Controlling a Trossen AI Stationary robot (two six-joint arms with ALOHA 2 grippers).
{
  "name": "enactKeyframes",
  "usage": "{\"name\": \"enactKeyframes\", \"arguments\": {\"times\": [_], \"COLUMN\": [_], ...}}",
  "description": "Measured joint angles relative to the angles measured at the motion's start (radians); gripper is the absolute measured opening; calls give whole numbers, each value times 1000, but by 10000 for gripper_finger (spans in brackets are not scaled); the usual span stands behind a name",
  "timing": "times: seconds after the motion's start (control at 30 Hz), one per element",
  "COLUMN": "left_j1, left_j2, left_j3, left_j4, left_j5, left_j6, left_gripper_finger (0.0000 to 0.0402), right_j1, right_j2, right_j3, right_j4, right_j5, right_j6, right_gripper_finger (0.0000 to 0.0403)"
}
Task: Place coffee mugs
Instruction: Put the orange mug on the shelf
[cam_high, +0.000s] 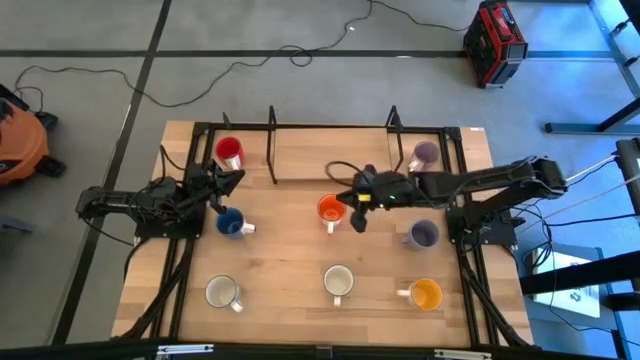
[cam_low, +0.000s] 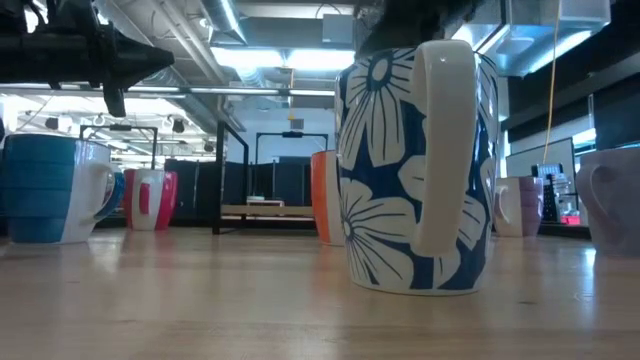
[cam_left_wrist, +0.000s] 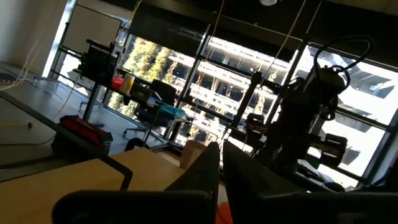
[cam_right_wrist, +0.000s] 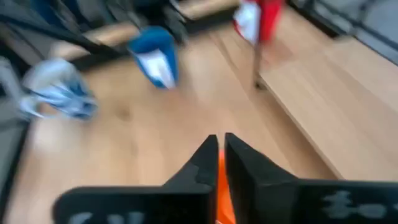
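Orange mug (cam_high: 329, 209): glossy ceramic, upright, mouth up, at the counter's middle; handle points toward the near edge. My right hand (cam_high: 357, 205) sits just beside it on the right, fingers (cam_right_wrist: 208, 163) nearly together with only a narrow slit between them, a sliver of orange showing in that slit; I cannot tell whether they grip the rim.

Blue mug (cam_high: 230, 224): upright, handle toward the right, left of centre. My left hand (cam_high: 228, 184) hovers above the counter between it and the red mug (cam_high: 229, 153), fingers (cam_left_wrist: 205, 171) almost closed on nothing.

Red mug: upright, far left, by the black rack (cam_high: 272, 128).

Dull purple mugs: one at the far right (cam_high: 425, 154), one lower on the right (cam_high: 423, 235), handle pointing left.

White mugs: one near left (cam_high: 221, 292), one near centre (cam_high: 338, 282); the centre one shows blue sides with white petals in the low view (cam_low: 415, 170), handle facing that camera.

Yellow-orange mug (cam_high: 426, 294): near right, handle pointing left.

Counter (cam_high: 290, 250): pale wood boards, smooth grain, rectangular.
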Motion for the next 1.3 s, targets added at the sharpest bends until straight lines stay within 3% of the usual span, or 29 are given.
{"name": "enactKeyframes", "arguments": {"times": [0.17, 0.3, 0.47, 0.97, 1.3], "left_j1": [0, 0, 0, 0, 0], "left_j2": [0, 0, 0, 1, 3], "left_j3": [0, 0, 0, 0, 1], "left_j4": [-6, -13, -19, -39, -52], "left_j5": [-14, -18, -16, -24, -33], "left_j6": [1, 1, 1, 2, 7], "left_gripper_finger": [15, 15, 15, 15, 15], "right_j1": [-59, -116, -149, -145, -143], "right_j2": [144, 253, 344, 439, 506], "right_j3": [219, 369, 460, 459, 459], "right_j4": [-329, -563, -704, -690, -681], "right_j5": [34, -17, -90, -156, -179], "right_j6": [83, 231, 356, 494, 494], "right_gripper_finger": [119, 182, 224, 228, 168]}}
